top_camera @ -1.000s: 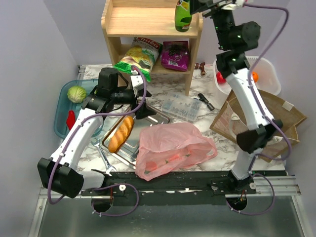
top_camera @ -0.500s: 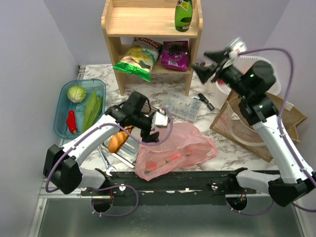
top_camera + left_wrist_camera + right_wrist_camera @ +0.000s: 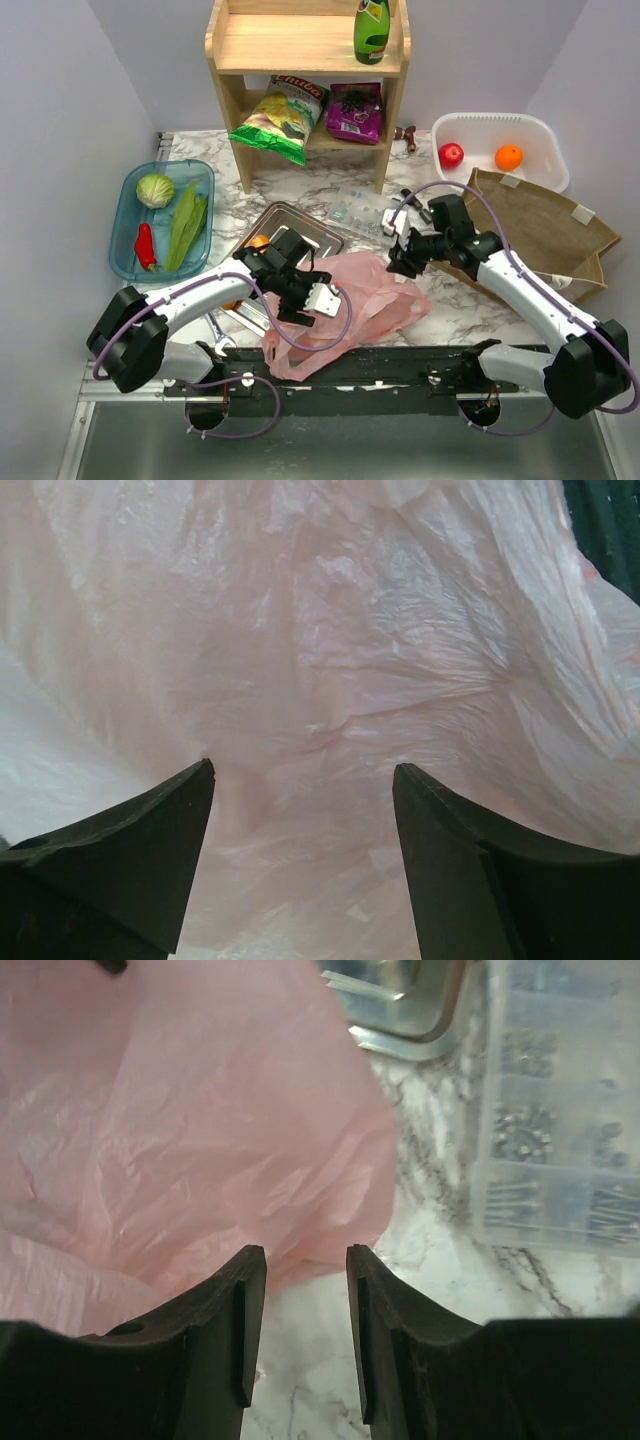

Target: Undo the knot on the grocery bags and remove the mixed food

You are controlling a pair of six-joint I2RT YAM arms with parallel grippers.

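Pink grocery bag (image 3: 375, 300) lies lower centre of top view. Left gripper (image 3: 300, 770), fingers wide apart, hovers over its left part. Right gripper (image 3: 305, 1250), fingers slightly apart, sits at upper-right edge. Knot not visible. Pinch one film layer, lift slowly.

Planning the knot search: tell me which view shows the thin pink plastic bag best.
Top external: nearly the whole thin pink plastic bag is visible, outline included. Left wrist shows only crinkled film filling the frame; right wrist shows just one rounded edge.
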